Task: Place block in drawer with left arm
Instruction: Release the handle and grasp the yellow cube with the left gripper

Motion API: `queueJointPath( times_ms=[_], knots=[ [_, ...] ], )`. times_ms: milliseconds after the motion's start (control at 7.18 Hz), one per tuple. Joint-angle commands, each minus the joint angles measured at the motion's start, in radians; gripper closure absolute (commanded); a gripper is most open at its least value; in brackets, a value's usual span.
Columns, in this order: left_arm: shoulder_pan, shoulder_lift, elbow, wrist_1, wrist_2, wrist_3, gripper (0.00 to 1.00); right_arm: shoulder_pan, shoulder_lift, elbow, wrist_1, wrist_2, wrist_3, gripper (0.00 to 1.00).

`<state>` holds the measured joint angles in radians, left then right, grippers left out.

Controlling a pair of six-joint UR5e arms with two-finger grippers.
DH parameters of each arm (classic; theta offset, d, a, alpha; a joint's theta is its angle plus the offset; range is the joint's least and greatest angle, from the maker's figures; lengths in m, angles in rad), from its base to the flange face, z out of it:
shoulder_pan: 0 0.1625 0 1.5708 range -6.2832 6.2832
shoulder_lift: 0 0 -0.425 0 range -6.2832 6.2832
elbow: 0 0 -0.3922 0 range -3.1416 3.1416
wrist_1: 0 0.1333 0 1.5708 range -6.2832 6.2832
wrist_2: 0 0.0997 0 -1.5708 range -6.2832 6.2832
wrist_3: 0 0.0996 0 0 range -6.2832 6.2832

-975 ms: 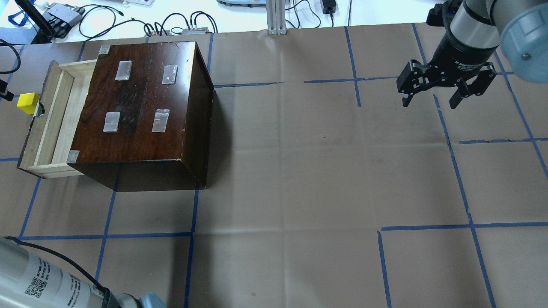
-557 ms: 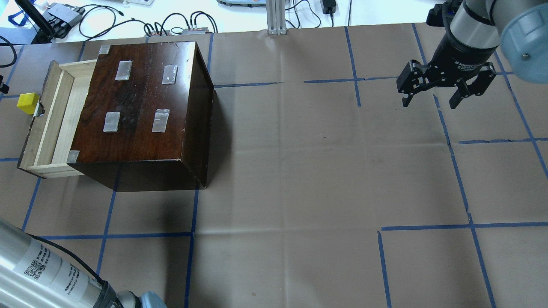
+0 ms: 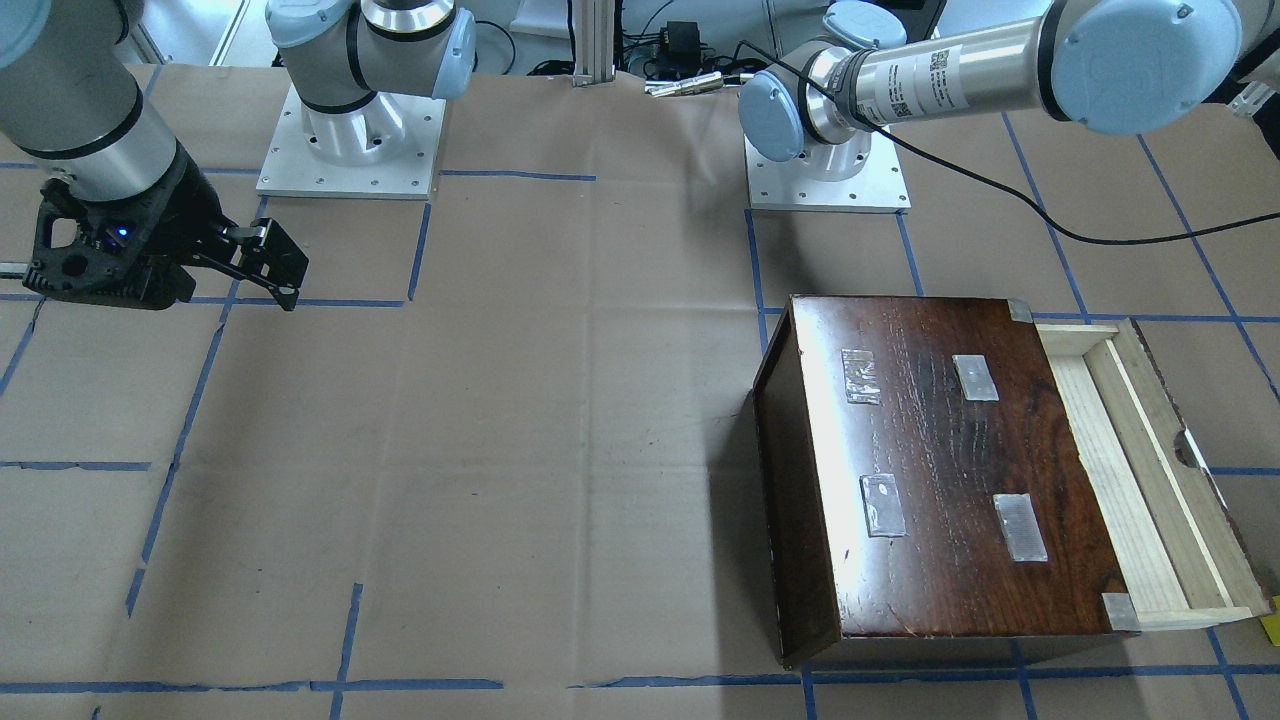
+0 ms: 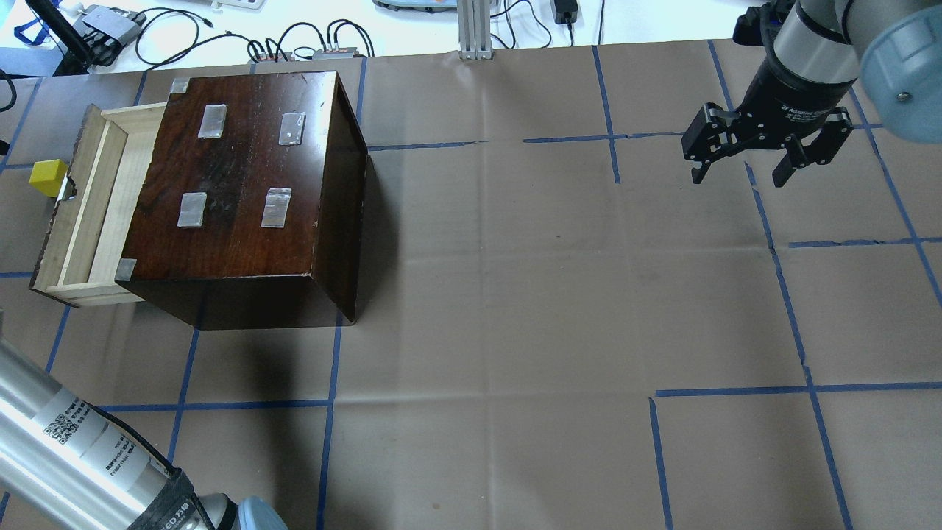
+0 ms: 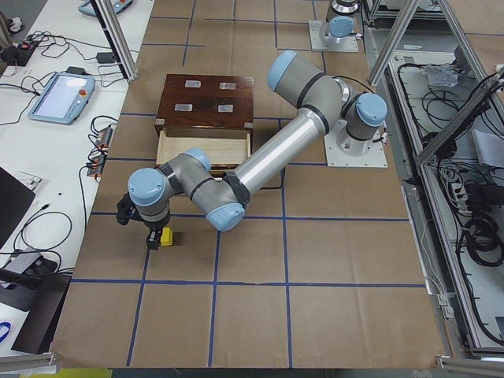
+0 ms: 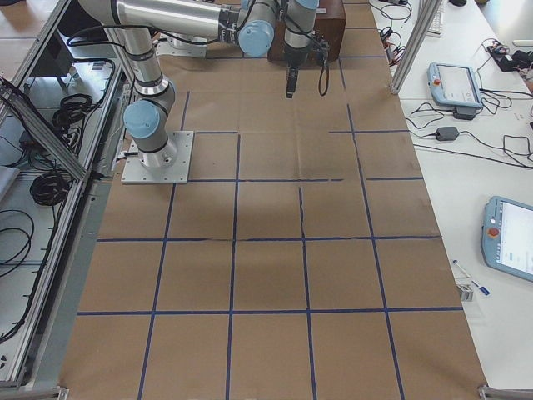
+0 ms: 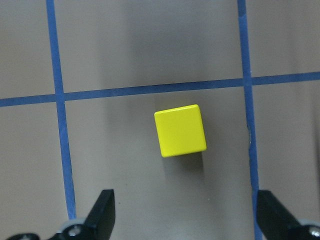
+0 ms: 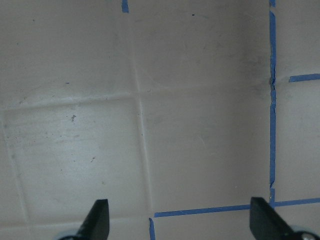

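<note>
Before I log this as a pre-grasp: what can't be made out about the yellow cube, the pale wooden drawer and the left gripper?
- Small yellow cube: front-facing view's right edge cuts off all but a sliver.
- Pale wooden drawer: its rear is hidden under the dark-brown box in overhead.
- Left gripper: outside overhead and front-facing views; wrist view shows only fingertips, so its height above the cube is unclear.

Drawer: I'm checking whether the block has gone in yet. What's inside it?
The pulled-out part of the drawer shows only bare pale wood. Its rear is covered by the box. The block sits outside on the table, by the drawer front.
</note>
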<state>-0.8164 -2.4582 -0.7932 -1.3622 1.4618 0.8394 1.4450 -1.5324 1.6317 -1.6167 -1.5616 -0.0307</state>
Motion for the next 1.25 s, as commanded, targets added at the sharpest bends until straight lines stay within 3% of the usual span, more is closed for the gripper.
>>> queueJointPath(
  times_ms=[0,1114],
  knots=[
    [-0.013,-0.054,0.04,-0.006,-0.015,-0.028,0.02,0.0,0.0,-0.001,0.001,0.0,0.0,0.0],
    [-0.05,-0.159,0.04,0.035,0.0,-0.137,0.06,0.0,0.0,0.0,0.0,0.0,0.0,0.0]
  ],
)
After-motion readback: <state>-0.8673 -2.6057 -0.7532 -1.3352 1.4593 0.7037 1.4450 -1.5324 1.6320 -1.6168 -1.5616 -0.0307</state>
